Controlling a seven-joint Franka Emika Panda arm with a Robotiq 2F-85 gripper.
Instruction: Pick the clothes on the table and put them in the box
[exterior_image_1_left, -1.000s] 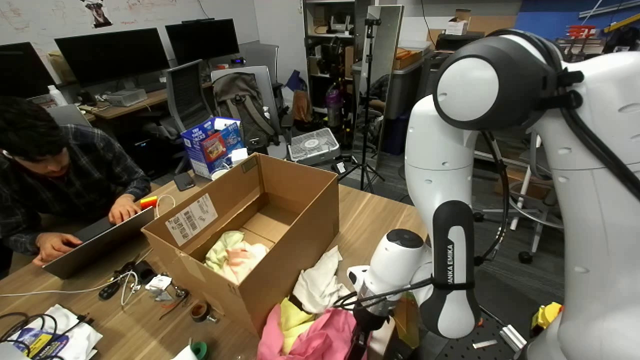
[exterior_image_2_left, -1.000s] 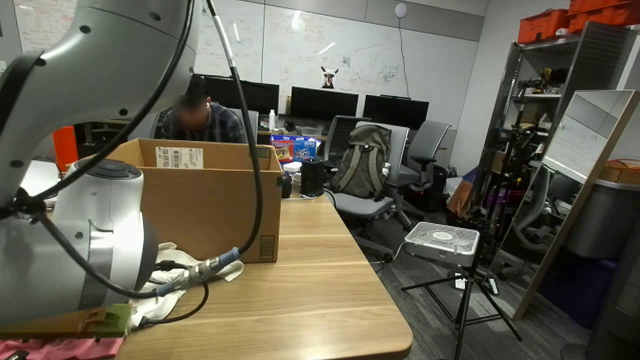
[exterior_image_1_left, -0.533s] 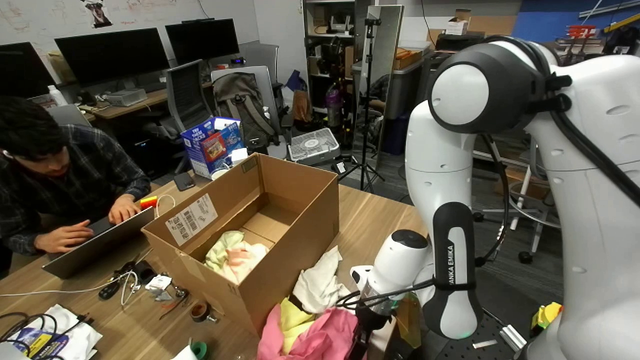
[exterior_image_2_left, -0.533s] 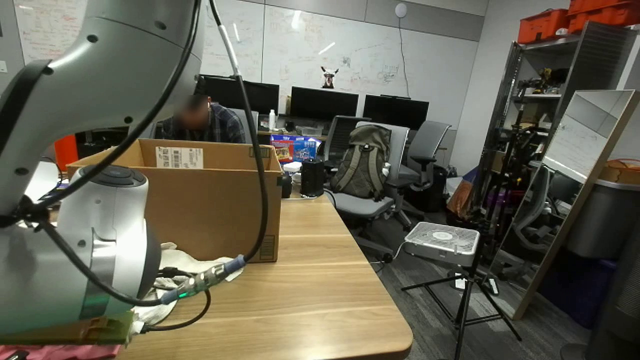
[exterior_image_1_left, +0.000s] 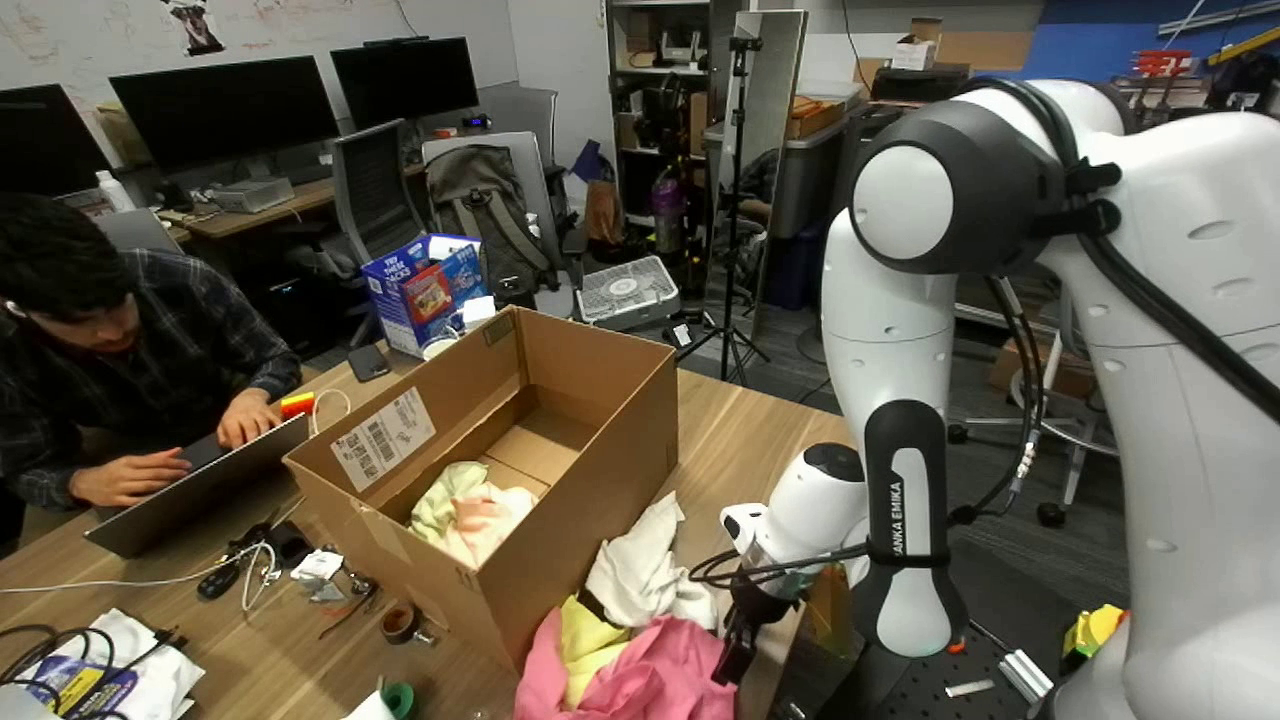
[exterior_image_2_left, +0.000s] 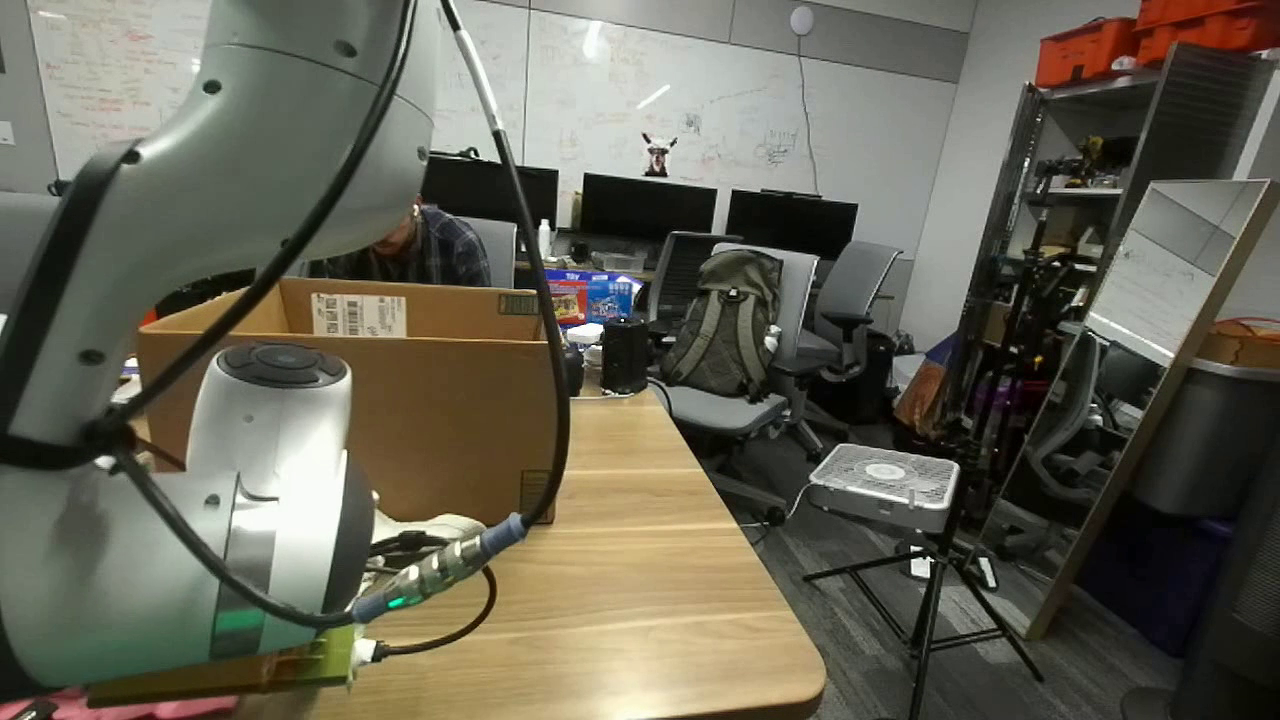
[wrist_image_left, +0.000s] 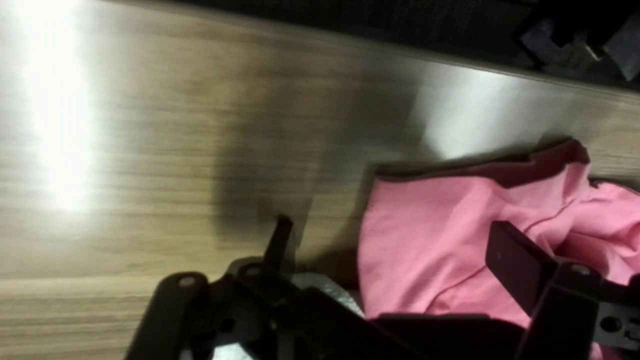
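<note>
Our robot arm (exterior_image_1_left: 900, 340) now stands a little farther toward two o'clock, in an exterior view, than it does half a second earlier, while nothing we must pack changes place. It carries no cloth, so we read the shift as lining up for a grasp rather than a delivery. Beneath it spreads the table (exterior_image_1_left: 750, 430). On that, between eight and nine o'clock from the arm, we see the cardboard box (exterior_image_1_left: 600, 500), upright and open-topped. The pink cloth (exterior_image_1_left: 665, 665) lies on the table at five o'clock from the box, and the white cloth (exterior_image_1_left: 640, 570) at four o'clock. Inside the box, toward its seven o'clock end, rest pale garments (exterior_image_1_left: 485, 520), so we judge the task partly done, with at least three pieces left. Smallest of those, the yellow cloth (exterior_image_1_left: 590, 640) sits amid the pink folds. Our gripper (wrist_image_left: 397, 247) is spread wide and holds nothing: in the wrist view, its nine o'clock fingertip (wrist_image_left: 279, 245) shows against the table, its three o'clock fingertip (wrist_image_left: 519, 267) against the pink cloth. Whether either one touches, we can't tell in so dim a view. Closing here would likely catch only the cloth's border, so we favour easing toward three o'clock and lower first.
</note>
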